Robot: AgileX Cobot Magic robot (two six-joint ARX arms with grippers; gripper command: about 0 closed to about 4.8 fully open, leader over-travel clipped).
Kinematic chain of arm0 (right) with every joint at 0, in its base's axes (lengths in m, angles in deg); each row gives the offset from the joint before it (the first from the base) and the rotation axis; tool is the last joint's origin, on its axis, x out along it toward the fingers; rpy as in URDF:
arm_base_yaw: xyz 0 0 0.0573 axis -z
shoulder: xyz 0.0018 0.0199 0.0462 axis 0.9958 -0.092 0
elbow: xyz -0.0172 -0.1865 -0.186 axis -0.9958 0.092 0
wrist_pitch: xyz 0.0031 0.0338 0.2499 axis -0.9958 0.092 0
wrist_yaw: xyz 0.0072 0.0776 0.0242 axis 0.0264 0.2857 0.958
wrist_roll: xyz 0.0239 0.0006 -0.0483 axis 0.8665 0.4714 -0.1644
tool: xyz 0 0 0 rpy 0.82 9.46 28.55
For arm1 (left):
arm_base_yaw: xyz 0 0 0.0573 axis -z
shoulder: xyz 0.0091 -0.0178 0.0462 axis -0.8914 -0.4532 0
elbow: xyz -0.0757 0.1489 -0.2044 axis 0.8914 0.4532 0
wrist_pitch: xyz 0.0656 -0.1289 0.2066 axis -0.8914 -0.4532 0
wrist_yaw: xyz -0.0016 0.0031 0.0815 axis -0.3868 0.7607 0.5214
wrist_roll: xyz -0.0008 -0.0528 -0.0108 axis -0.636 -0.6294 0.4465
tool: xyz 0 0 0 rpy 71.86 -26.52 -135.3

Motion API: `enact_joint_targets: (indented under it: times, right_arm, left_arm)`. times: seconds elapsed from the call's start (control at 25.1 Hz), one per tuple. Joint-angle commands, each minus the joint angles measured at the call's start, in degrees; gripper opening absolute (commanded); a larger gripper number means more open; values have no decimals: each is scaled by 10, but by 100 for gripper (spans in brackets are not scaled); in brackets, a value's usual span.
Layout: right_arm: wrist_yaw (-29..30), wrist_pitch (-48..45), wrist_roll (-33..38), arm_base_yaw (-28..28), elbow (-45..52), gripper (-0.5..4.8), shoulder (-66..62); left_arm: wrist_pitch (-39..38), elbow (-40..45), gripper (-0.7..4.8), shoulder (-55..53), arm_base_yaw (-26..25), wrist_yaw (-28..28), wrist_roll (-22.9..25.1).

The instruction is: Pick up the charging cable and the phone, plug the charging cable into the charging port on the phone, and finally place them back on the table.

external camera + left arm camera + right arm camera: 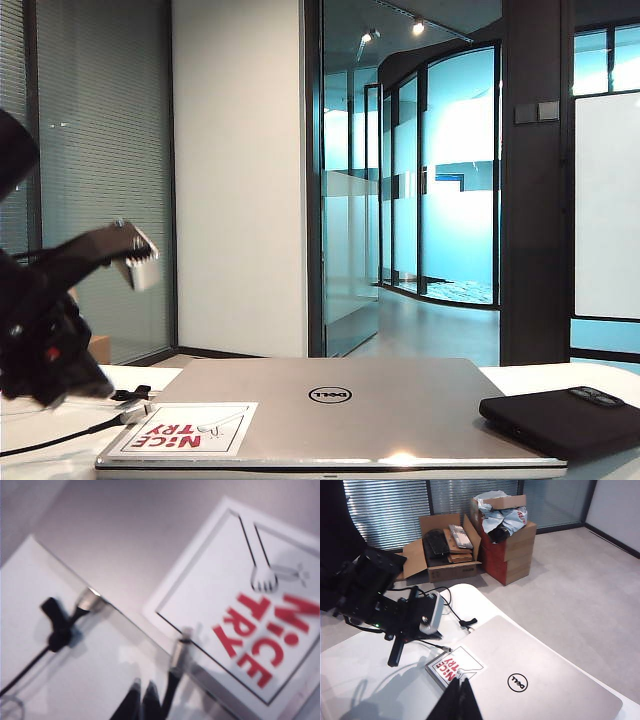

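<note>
- The left gripper (142,696) hung low over the table (40,462) at the left edge of the exterior view, pointing down beside the laptop's near left corner.
- Its fingertips (135,694) were nearly together with a small gap between them.
- The cable (172,680) ran up just beside those fingertips. Its blurred silver plug (181,647) reached the laptop's edge by the sticker. The left wrist view did not show whether the cord was pinched or only lying alongside.
- Farther along that edge lay a second silver plug (88,600) with the black strap (55,625) behind it. From there the thin cord trailed off across the white table.
- In the exterior view the cord crossed the table at lower left and ended at the laptop's corner.
- The closed silver laptop (400,410) lay flat in the middle of the table. The red-and-white sticker (185,430) sat on its near left corner.
- The phone (565,418) lay at the right with its camera bump up. It was partly on the laptop's right edge and well apart from the cable and both grippers.
- The right gripper (462,700) did not appear in the exterior view. In its wrist view it hovered above the sticker corner, clenched and empty.
- Open cardboard boxes (505,540) stood on the floor beyond the table.
</note>
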Motion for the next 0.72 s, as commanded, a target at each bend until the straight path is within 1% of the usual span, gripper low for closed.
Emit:
enact_joint_targets:
  times: [0.04, 0.12, 0.16, 0.2, 0.24, 0.28, 0.36, 0.44, 0.52, 0.64, 0.72]
  right_arm:
    - [-1, -11, -2, 5, -3, -2, 0]
    - [-1, -11, -2, 5, -3, -2, 0]
    - [-1, -11, -2, 5, -3, -2, 0]
    - [-1, -11, -2, 5, -3, -2, 0]
    - [-1, -11, -2, 5, -3, -2, 0]
    - [-1, -11, -2, 5, -3, -2, 0]
    - [-1, -11, -2, 5, -3, -2, 0]
    - [-1, -11, -2, 5, -3, -2, 0]
    - [-1, -11, -2, 5, -3, -2, 0]
    - [-1, -11, -2, 5, -3, -2, 0]
    - [-1, -11, -2, 5, -3, -2, 0]
  left_arm:
    - [4, -1, -7, 23, 0, -3, -31]
    - [8, -1, -6, 26, 0, -3, -28]
    - [7, -1, -1, 25, 0, -3, -14]
    - [3, -1, 33, 25, 0, -3, 6]
    - [3, 0, 83, 24, 0, -3, 26]
    - [3, 0, 110, 24, 0, -3, 41]
    - [3, 0, 135, 24, 0, -3, 72]
    - [0, 0, 137, 24, 0, -3, 93]
    - [-2, 0, 177, 24, 0, -3, 101]
    - [-5, 0, 256, 21, 0, -3, 108]
    - [-4, 0, 256, 13, 0, -3, 121]
